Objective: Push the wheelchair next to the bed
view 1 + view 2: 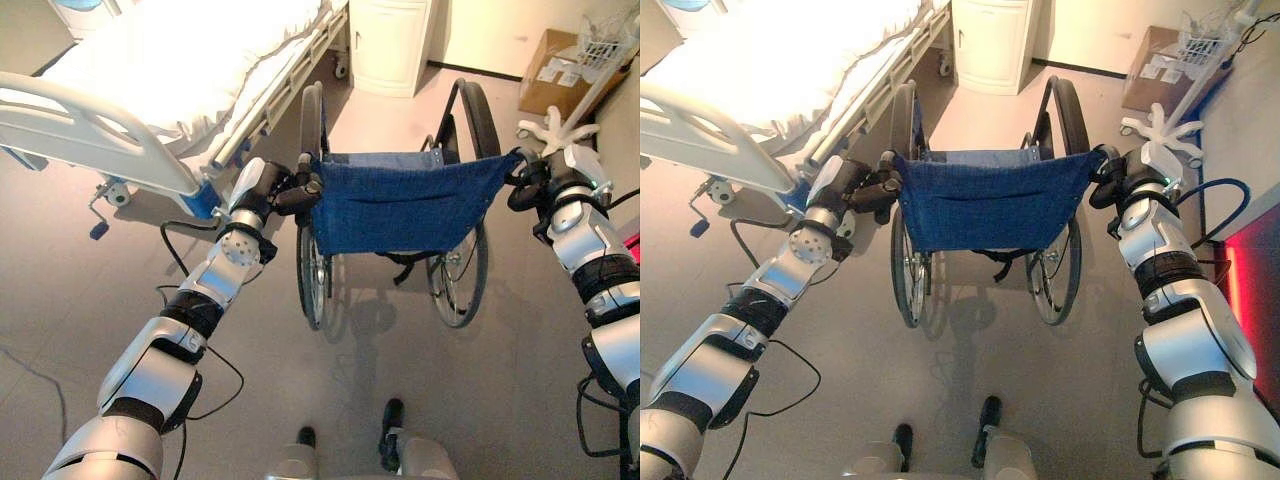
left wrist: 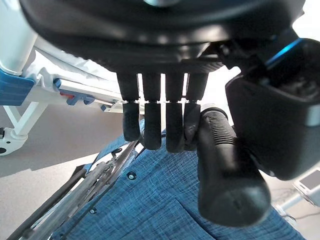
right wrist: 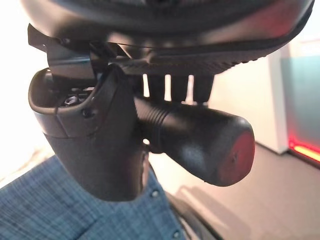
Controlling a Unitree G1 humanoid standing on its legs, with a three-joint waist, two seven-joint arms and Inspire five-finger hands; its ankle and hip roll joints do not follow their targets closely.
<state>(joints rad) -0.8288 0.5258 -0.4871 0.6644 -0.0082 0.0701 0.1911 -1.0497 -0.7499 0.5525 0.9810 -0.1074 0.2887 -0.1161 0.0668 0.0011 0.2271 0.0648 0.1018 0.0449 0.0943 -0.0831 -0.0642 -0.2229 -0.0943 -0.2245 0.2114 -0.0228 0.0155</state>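
The wheelchair (image 1: 400,200) stands on the floor (image 1: 400,400) straight ahead, its blue fabric back (image 1: 405,205) facing the robot and its big wheels (image 1: 312,270) to either side; it sits just beside the foot corner of the bed (image 1: 170,70), which lies ahead and to the left, the chair's left wheel near the bed's side rail (image 1: 280,95).

The left hand (image 1: 285,190) is at the chair's left push handle (image 2: 225,165); in the left wrist view its fingers (image 2: 152,115) are curled over the black ribbed grip and the thumb presses from the other side, so the grip is clasped.

The right hand (image 1: 535,180) is at the right push handle (image 3: 200,137); in the right wrist view its fingers (image 3: 177,85) wrap behind the grip with the thumb over the front, clamping it.

A white cabinet (image 1: 390,45) stands beyond the chair; a cardboard box (image 1: 555,75) and a white wheeled stand (image 1: 555,130) sit off to the right.
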